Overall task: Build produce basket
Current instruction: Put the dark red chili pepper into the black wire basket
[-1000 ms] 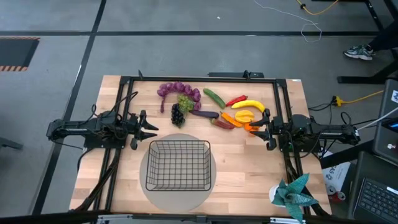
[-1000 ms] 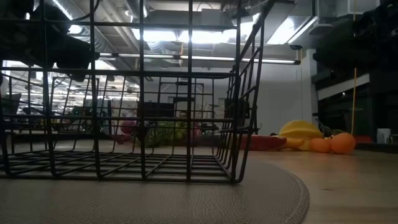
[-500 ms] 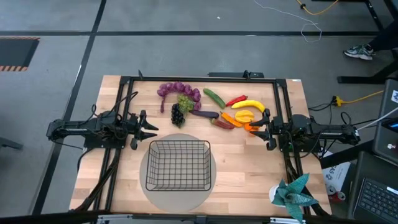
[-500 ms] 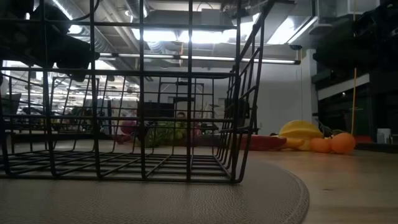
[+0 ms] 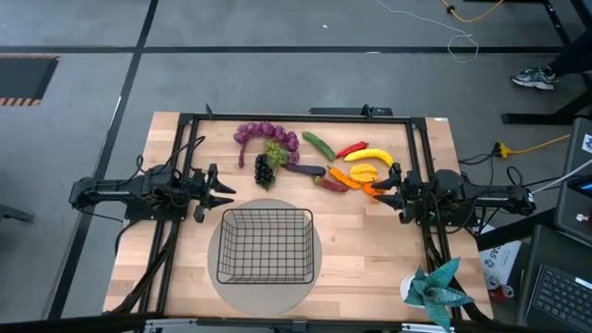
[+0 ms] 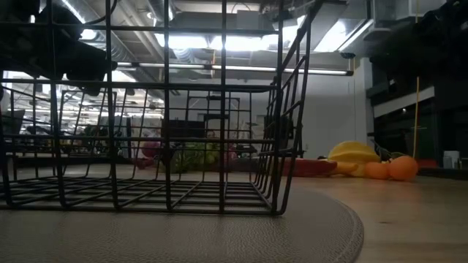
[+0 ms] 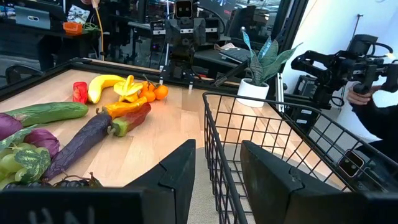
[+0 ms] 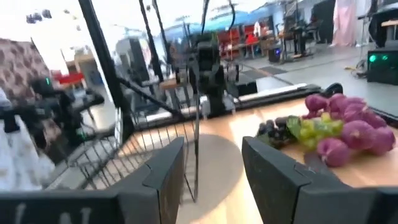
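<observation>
The black wire-mesh basket [image 5: 265,245] stands on a round grey mat [image 5: 314,277] near the table's near edge. The produce lies in a row on the far half: purple grapes [image 5: 266,134], green grapes [image 5: 275,151], dark grapes [image 5: 264,170], cucumber [image 5: 318,144], eggplant [image 5: 303,170], red chili [image 5: 351,148], banana [image 5: 368,155], orange pepper, small oranges [image 5: 370,188]. My left gripper [image 5: 222,191] is open, left of the basket's far left corner. My right gripper [image 5: 381,196] is open, just right of the small oranges, touching nothing.
A black frame [image 5: 296,117] runs around the table's far and side edges. A potted plant [image 5: 435,287] stands at the near right corner. Bare wood lies to the right of the mat. A person [image 7: 373,93] with camera gear stands beyond the table.
My right gripper has risen a little, beside the small oranges. The produce and the basket lie as before.
</observation>
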Motion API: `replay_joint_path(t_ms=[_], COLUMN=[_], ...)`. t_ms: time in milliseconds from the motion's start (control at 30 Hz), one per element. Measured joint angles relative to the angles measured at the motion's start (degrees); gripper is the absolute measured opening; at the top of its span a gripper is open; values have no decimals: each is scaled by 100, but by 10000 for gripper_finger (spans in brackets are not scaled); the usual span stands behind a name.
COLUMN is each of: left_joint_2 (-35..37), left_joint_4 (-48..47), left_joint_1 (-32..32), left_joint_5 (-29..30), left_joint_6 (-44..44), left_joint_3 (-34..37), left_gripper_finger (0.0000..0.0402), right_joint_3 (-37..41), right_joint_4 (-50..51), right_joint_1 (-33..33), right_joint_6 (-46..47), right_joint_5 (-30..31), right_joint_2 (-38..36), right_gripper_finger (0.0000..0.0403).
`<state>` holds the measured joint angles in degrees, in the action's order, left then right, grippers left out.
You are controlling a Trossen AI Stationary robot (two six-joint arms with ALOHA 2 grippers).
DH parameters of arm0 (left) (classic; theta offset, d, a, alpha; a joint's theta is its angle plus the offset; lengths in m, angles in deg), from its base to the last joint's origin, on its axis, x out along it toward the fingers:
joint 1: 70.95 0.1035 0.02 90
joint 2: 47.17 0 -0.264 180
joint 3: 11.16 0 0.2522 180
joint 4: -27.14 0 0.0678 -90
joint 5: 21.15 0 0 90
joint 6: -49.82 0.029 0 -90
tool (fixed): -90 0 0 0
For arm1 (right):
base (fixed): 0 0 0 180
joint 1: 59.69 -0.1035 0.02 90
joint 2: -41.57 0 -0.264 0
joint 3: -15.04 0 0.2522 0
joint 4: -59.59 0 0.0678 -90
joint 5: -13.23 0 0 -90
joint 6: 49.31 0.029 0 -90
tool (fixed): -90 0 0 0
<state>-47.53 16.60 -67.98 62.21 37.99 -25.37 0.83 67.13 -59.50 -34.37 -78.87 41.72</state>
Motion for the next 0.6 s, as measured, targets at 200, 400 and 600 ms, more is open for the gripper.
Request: replay_joint_path(t_ms=[200, 400, 600], left_joint_2=[0, 0, 0], left_joint_4=[0, 0, -2], left_joint_1=[0, -1, 0], left_joint_5=[0, -1, -1], left_joint_6=[1, 0, -1], left_joint_3=[0, 0, 0], left_gripper_finger=[122, 122, 122], right_joint_3=[-483, -1807, -3195], right_joint_4=[-246, 1721, 3391], right_joint_1=[2, 2, 2], right_joint_6=[112, 38, 447], right_joint_5=[649, 1967, 2269], right_joint_2=[114, 1055, 2799], right_gripper_finger=[165, 165, 165])
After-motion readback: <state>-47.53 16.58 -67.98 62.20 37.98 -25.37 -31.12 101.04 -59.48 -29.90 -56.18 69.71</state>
